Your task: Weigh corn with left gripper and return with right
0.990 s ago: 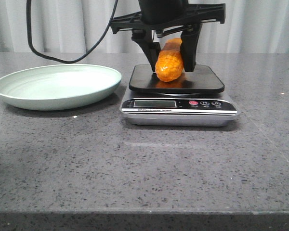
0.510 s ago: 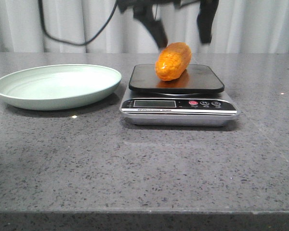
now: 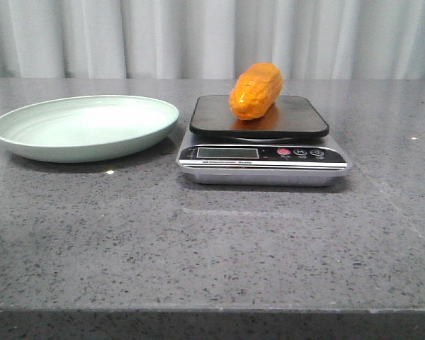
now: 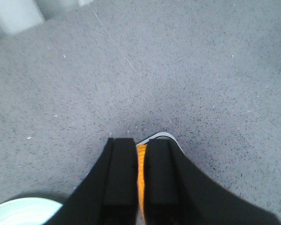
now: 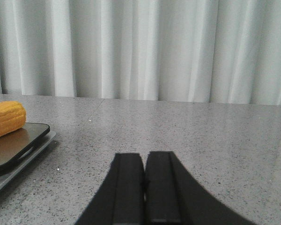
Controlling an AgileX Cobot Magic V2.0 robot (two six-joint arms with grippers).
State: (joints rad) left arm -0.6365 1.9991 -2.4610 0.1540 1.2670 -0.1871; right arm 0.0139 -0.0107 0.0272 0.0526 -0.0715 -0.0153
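The corn [image 3: 256, 91], a stubby orange-yellow cob, lies alone on the black platform of the kitchen scale [image 3: 262, 152] at mid-table. No gripper shows in the front view. In the left wrist view my left gripper [image 4: 140, 150] is high above the table, its fingers [image 4: 122, 178] almost together and holding nothing. A thin strip of the corn [image 4: 141, 173] shows through the slit between them, far below. My right gripper [image 5: 144, 161] is shut and empty, low over the table to the right of the scale [image 5: 18, 145]. The corn [image 5: 4, 119] also shows in its view.
A pale green plate [image 3: 85, 127] sits empty left of the scale, and its rim shows in the left wrist view [image 4: 18, 213]. White curtains hang behind the grey speckled table [image 3: 212, 248].
The left gripper let go of the corn on the scale, rose out of the front view and closed its fingers. The corn stays on the platform.
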